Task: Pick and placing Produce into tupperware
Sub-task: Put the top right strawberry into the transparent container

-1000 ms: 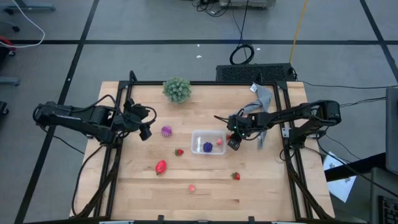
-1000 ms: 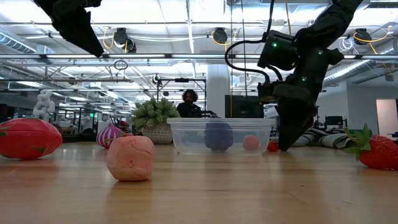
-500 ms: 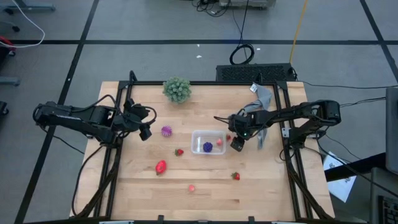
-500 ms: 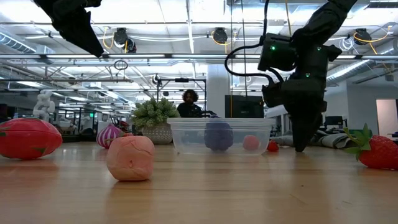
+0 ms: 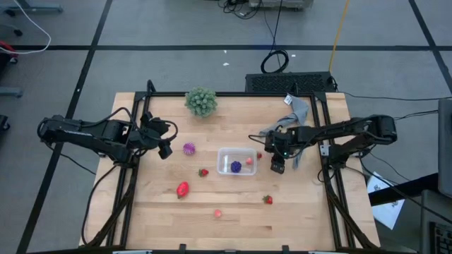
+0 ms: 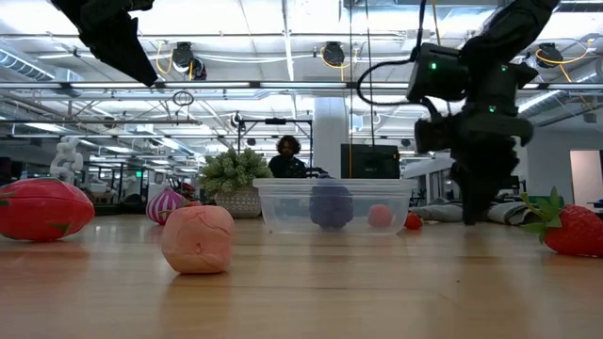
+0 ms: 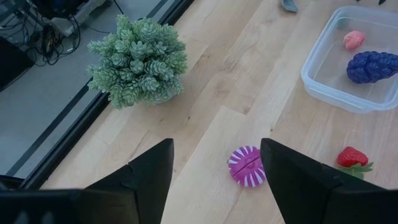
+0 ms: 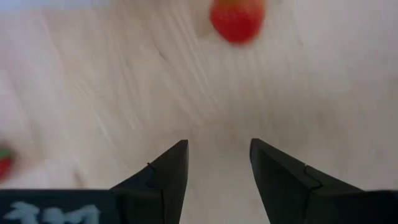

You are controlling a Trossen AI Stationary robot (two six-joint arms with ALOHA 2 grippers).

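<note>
The clear tupperware (image 5: 236, 162) stands mid-table on its flat bottom and holds a dark purple grape cluster (image 5: 235, 166) and a small pink piece (image 5: 248, 161). A small red strawberry (image 5: 259, 156) lies on the wood just right of it. My right gripper (image 5: 277, 168) hangs open, pointing steeply down, right of that strawberry and with nothing between its fingers (image 8: 168, 165). My left gripper (image 5: 166, 150) waits open above the table's left part. The spiky magenta ball (image 7: 247, 167) lies on the wood ahead of it.
More produce lies loose on the wood: a strawberry (image 5: 203, 172), a bigger red piece (image 5: 183, 188), a pink piece (image 5: 217, 212) and another strawberry (image 5: 268, 200). A green bushy plant (image 5: 201, 101) stands at the far edge and a grey cloth (image 5: 300, 113) lies at the far right.
My right gripper has drawn away from the small strawberry beside the tupperware, going toward the table's right edge and a little up, with its wrist rolling. The strawberry has stayed on the wood.
</note>
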